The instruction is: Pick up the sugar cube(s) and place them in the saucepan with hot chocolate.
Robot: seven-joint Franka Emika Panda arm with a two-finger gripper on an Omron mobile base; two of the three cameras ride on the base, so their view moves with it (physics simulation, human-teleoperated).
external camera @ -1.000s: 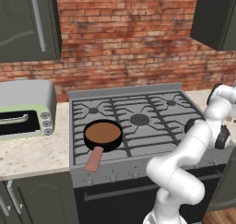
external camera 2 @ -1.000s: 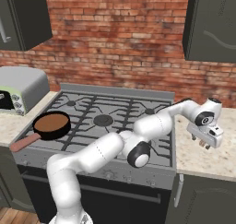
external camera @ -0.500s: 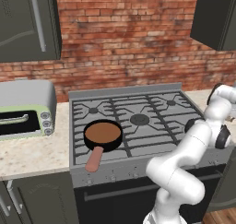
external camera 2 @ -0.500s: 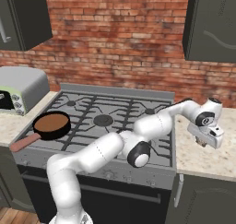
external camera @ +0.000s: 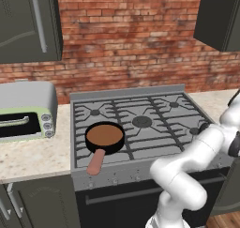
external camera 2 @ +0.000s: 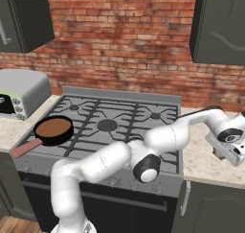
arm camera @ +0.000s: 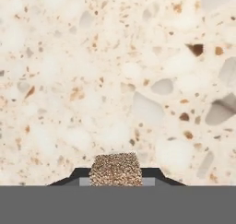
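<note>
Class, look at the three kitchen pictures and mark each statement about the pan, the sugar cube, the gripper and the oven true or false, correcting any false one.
1. The saucepan sits on the front left of the stove. True.
2. A brown speckled sugar cube sits between the fingertips in the hand view. True.
3. The gripper hangs over the saucepan. False: it is low over the speckled counter to the right of the stove.
4. The saucepan's handle points toward the brick wall. False: it points toward the stove's front edge.
5. A toaster oven stands on the counter left of the stove. True.
</note>
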